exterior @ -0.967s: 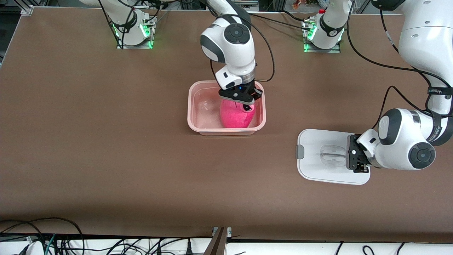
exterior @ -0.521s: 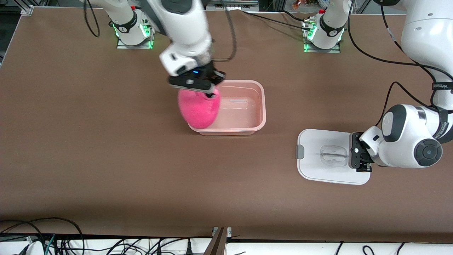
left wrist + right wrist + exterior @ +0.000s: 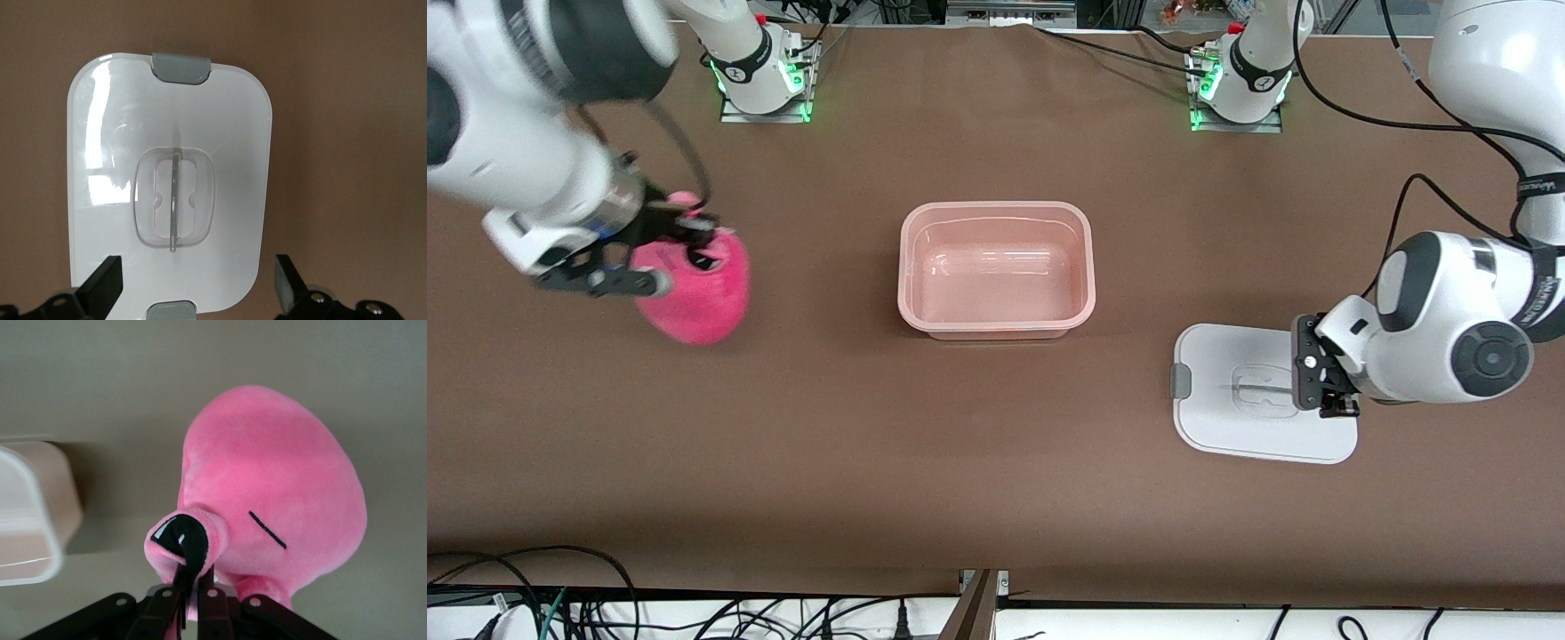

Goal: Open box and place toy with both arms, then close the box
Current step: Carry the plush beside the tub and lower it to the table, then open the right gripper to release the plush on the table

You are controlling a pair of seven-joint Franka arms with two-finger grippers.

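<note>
The box, a pale-pink tub, stands open and empty in the middle of the table; one corner of it shows in the right wrist view. Its white lid lies flat toward the left arm's end, nearer the front camera than the tub. My left gripper hangs open over the lid's end, its fingers wide apart and touching nothing. My right gripper is shut on one black eye stalk of the pink toy. The toy hangs over bare table toward the right arm's end.
Both arm bases stand along the table's edge farthest from the front camera. Cables run below the table's near edge. Brown tabletop lies bare between the tub and the toy.
The right gripper has carried the toy from inside the tub, over its rim, out toward the right arm's end of the table. The left gripper has shifted slightly over the lid.
</note>
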